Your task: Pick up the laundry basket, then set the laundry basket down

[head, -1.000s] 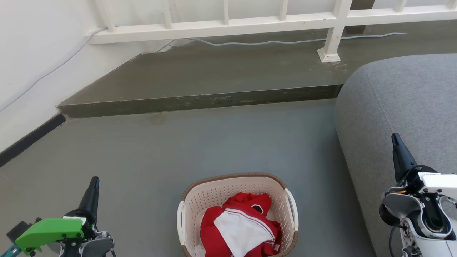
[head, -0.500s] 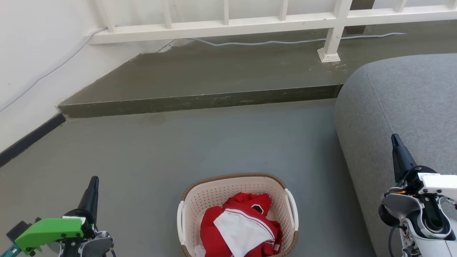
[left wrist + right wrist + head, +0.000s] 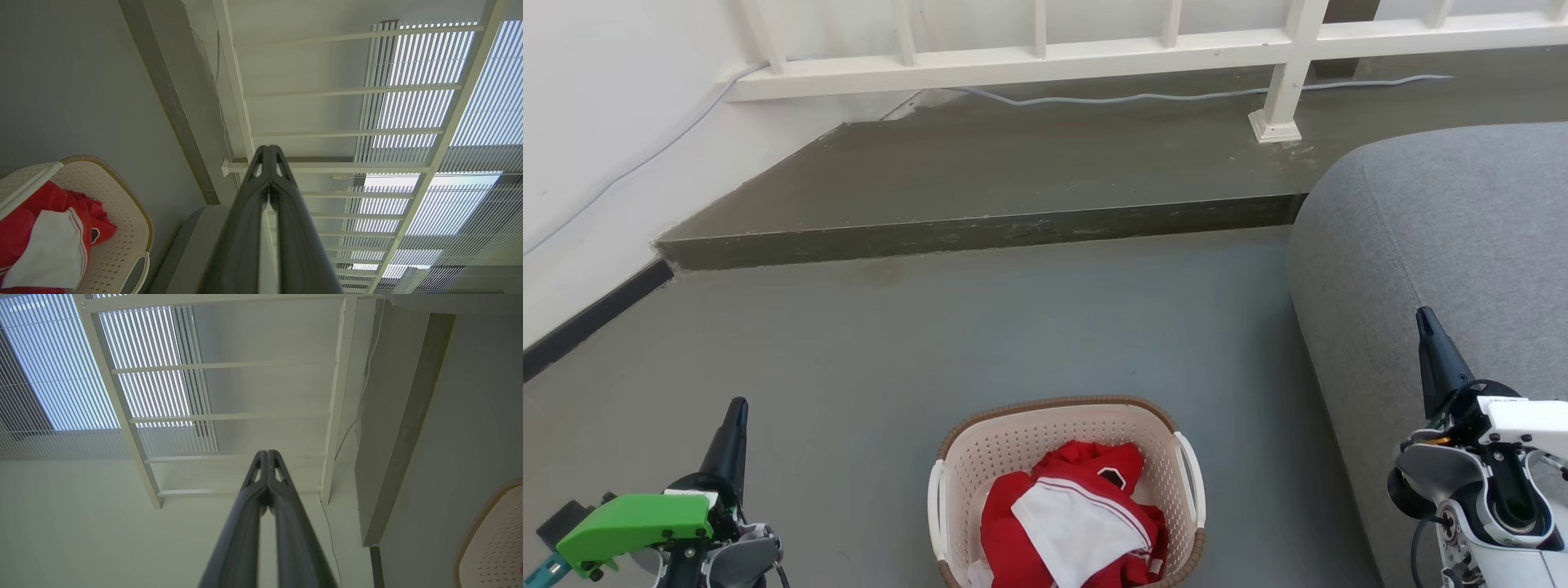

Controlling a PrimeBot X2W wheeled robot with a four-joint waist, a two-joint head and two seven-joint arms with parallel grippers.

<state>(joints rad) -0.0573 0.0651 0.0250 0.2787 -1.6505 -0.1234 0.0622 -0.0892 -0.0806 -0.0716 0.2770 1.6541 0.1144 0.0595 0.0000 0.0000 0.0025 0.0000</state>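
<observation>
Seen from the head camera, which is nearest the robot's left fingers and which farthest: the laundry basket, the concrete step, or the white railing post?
From the left gripper:
1. laundry basket, just to its right on the floor.
2. concrete step, ahead across the floor.
3. white railing post, far ahead to the right, standing on the step.

**Counting What Is Here**

One laundry basket (image 3: pixel 1013 457) sits at 6 o'clock. It has two white handles (image 3: pixel 1194 478). One heap of red and white clothes (image 3: pixel 1086 523) lies inside.

One gray sofa (image 3: pixel 1445 237) is at 3 o'clock. One white railing (image 3: pixel 1045 55) and one gray cable (image 3: pixel 1143 97) are at 12 o'clock.

There are two grippers: the left gripper (image 3: pixel 737 411) at 7 o'clock and the right gripper (image 3: pixel 1423 317) at 4 o'clock.
</observation>
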